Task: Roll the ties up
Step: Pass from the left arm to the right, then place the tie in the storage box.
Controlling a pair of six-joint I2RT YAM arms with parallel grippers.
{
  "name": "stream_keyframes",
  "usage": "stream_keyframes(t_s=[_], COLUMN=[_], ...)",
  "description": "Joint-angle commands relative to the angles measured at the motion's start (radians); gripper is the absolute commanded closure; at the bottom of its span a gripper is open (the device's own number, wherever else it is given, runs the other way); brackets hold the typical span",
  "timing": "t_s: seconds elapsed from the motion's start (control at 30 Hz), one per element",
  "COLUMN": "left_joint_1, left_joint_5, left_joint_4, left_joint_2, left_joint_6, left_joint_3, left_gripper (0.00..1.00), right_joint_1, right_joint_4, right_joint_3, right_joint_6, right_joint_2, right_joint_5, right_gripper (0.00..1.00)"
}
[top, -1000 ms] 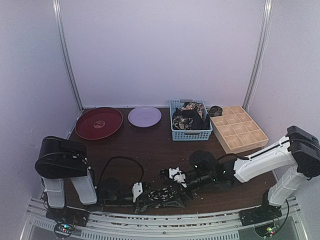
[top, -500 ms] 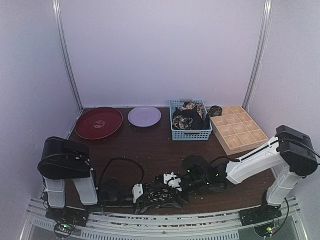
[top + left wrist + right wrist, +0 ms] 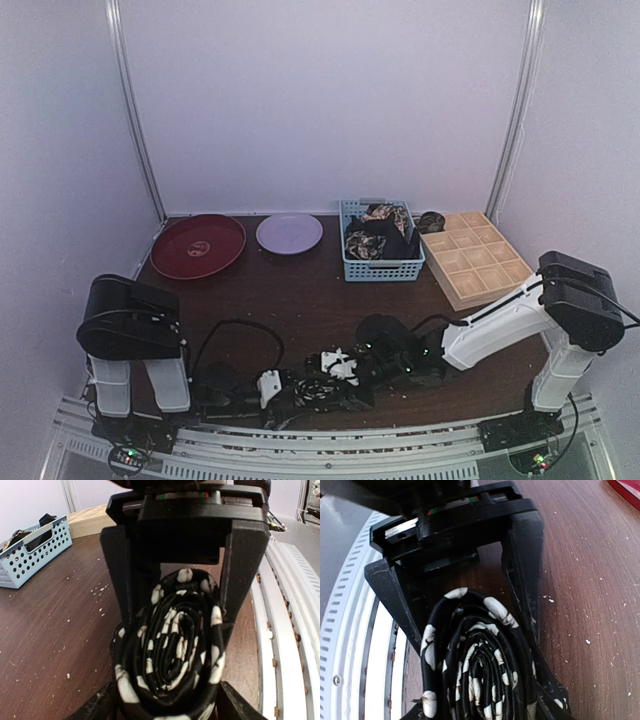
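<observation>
A black tie (image 3: 318, 385) with cream floral print is wound into a tight roll at the table's near edge. My left gripper (image 3: 292, 392) and right gripper (image 3: 342, 368) face each other with the roll between them. In the left wrist view the roll (image 3: 172, 645) fills the gap between my left gripper's (image 3: 167, 702) jaws, which are opening around its sides; the right gripper's black fingers (image 3: 127, 580) flank its far end. In the right wrist view the roll (image 3: 480, 665) sits the same way in my right gripper (image 3: 480, 707). More ties (image 3: 378, 232) are heaped in the basket.
The blue mesh basket (image 3: 382, 265) stands at the back centre, also in the left wrist view (image 3: 30, 555). A wooden gridded tray (image 3: 480, 258) lies to its right with a dark roll (image 3: 431, 221) at its back corner. A red plate (image 3: 197, 246) and a purple plate (image 3: 289, 233) lie back left.
My right arm has lowered its gripper, closing on the roll. The loose tie fabric between them has gathered into a compact roll. The left gripper shifted slightly left.
</observation>
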Motion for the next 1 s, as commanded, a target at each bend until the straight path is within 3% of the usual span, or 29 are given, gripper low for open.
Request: stream_keyframes(t_s=[0.0, 0.2, 0.3, 0.53, 0.7, 0.97], left_joint_1=[-0.006, -0.005, 0.003, 0.141, 0.147, 0.147], left_joint_5=[-0.068, -0.177, -0.245, -0.038, -0.056, -0.136], left_joint_4=[0.059, 0.048, 0.031, -0.008, -0.005, -0.145], left_joint_2=[-0.03, -0.098, -0.152, -0.251, -0.25, -0.351], left_joint_6=[-0.028, -0.084, -0.132, -0.259, -0.287, -0.311], left_joint_3=[-0.035, -0.111, -0.137, -0.154, -0.163, -0.158], left_gripper=[0.31, 0.29, 0.26, 0.39, 0.42, 0.39], right_joint_1=[0.003, 0.003, 0.003, 0.027, 0.044, 0.044], right_joint_4=[-0.008, -0.034, -0.078, -0.148, -0.189, -0.212], right_joint_3=[0.023, 0.031, 0.035, 0.061, 0.096, 0.082], right_joint_6=[0.027, 0.061, 0.084, 0.119, 0.126, 0.16], right_joint_2=[0.025, 0.017, 0.002, 0.005, 0.04, 0.009], right_joint_5=[0.064, 0.207, 0.283, 0.314, 0.34, 0.36], right_gripper=[0.54, 0.63, 0.6, 0.54, 0.5, 0.65])
